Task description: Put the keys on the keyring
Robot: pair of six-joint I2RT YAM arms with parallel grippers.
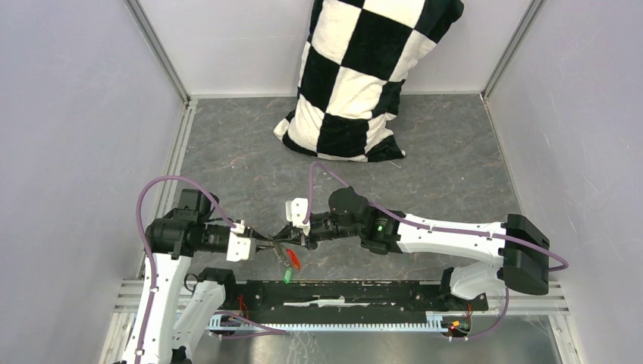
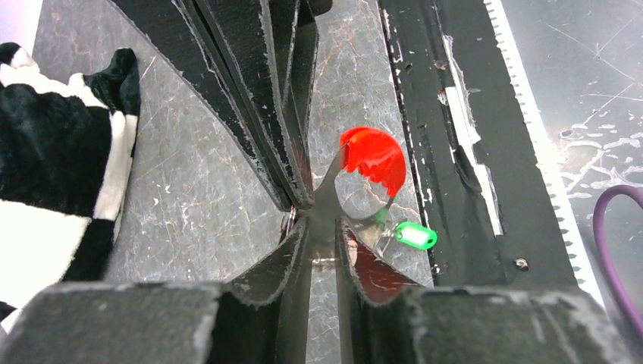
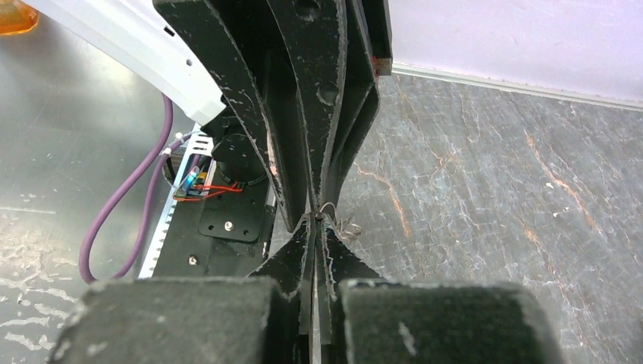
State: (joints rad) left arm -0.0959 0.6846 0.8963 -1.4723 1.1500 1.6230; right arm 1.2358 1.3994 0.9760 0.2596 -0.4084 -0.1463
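Observation:
The keyring hangs between my two grippers above the grey table, just ahead of the arm bases. Its red-and-grey fob (image 1: 293,259) (image 2: 373,158) curves down and to the right. My left gripper (image 1: 268,244) (image 2: 324,227) has its jaws narrowed onto the fob's grey end. Tip to tip against it, my right gripper (image 1: 288,236) (image 3: 317,220) is shut, with a thin silver wire ring (image 3: 334,214) coming out at its tips. A small green piece dangles just under the fob; it is too small to make out whether it has a key blade.
A black-and-white checkered pillow (image 1: 356,76) (image 2: 53,152) leans on the back wall. A black rail (image 1: 341,296) (image 2: 447,152) with a toothed white strip runs along the near edge. Grey walls close in on both sides. Purple cables (image 1: 167,186) loop off each arm.

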